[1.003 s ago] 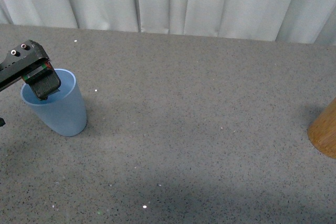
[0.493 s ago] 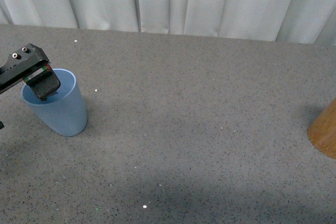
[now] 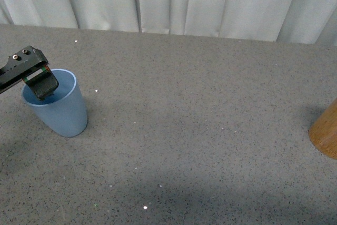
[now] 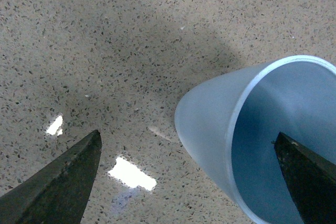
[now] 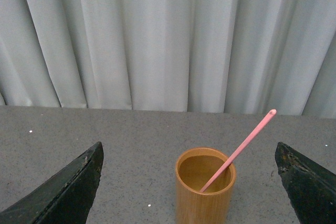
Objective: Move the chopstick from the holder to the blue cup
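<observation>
Front view: the blue cup stands upright on the grey speckled surface, and the left gripper hangs at the cup's mouth, its dark tip just over the rim. The left wrist view shows this gripper spread wide and holding nothing; one finger is over the inside of the blue cup and the other is outside its wall, over bare surface. No chopstick can be seen in the blue cup. The holder stands well apart from the blue cup, far to its right and cut by the frame edge. In the right wrist view the chopstick leans inside that holder, its upper end rising past the rim towards the pale curtain. The right gripper is also wide open and empty, short of the holder.
</observation>
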Action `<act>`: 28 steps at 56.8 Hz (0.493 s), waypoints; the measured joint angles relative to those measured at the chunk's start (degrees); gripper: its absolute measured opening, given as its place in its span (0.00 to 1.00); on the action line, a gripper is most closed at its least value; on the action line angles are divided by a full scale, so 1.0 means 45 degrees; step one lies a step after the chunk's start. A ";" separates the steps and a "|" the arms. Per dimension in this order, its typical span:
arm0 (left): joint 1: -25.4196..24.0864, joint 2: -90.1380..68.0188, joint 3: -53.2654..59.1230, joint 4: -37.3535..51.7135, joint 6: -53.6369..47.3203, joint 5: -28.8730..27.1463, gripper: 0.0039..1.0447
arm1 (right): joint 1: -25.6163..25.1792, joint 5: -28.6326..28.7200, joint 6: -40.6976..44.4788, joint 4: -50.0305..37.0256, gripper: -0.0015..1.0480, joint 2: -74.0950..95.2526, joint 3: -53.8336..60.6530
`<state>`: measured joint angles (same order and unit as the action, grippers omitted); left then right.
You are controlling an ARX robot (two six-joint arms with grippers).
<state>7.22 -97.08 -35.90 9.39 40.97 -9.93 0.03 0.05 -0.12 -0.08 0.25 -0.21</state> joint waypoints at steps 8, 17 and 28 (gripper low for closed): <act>0.0102 -0.0034 -0.0024 -0.0005 -0.0253 -0.0214 0.73 | 0.0000 0.0000 -0.0005 0.0000 0.91 0.0000 0.0000; 0.0185 -0.0053 -0.0039 0.0461 -0.0461 0.0214 0.40 | 0.0000 0.0000 -0.0005 0.0000 0.91 0.0000 0.0000; 0.0437 -0.0053 -0.0039 0.1311 -0.0816 0.1025 0.03 | 0.0000 0.0005 0.0000 0.0000 0.91 0.0000 0.0000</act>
<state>9.19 -97.32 -36.07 15.29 37.30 -5.32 0.03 0.08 -0.12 -0.08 0.25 -0.21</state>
